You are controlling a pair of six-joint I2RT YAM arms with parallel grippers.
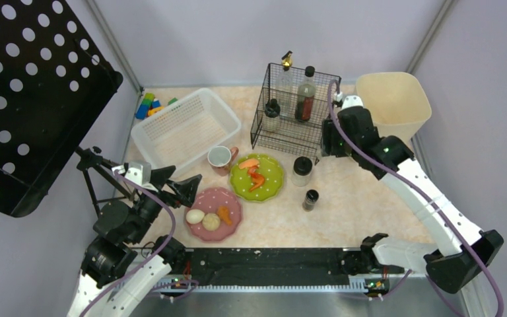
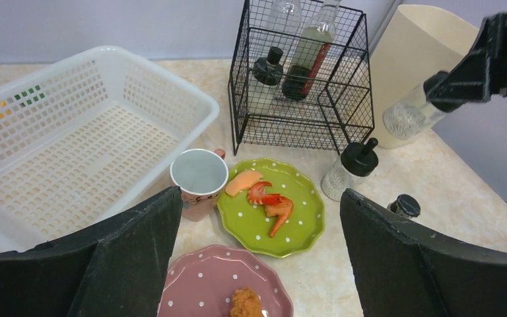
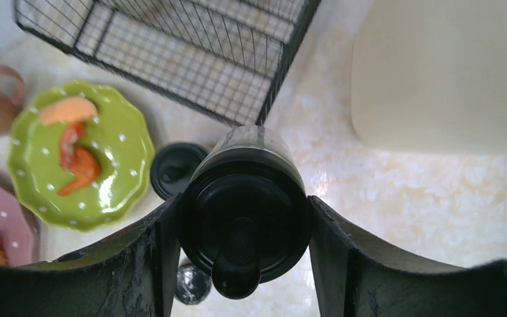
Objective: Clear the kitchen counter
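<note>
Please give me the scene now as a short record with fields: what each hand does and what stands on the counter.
left hand: open, empty, near the pink plate
right hand: shut on a black-lidded shaker, held in the air beside the wire rack
kitchen counter: mug, green plate, small jars, white basket, beige bin

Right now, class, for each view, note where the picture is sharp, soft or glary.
Top external view: even light, soft shadows, the green plate crisp. Left wrist view: the fingers of the left claw dark and featureless, the lifted black-lidded jar slightly soft. Right wrist view: that jar's lid fairly sharp, filling the centre; glare on the kitchen counter.
</note>
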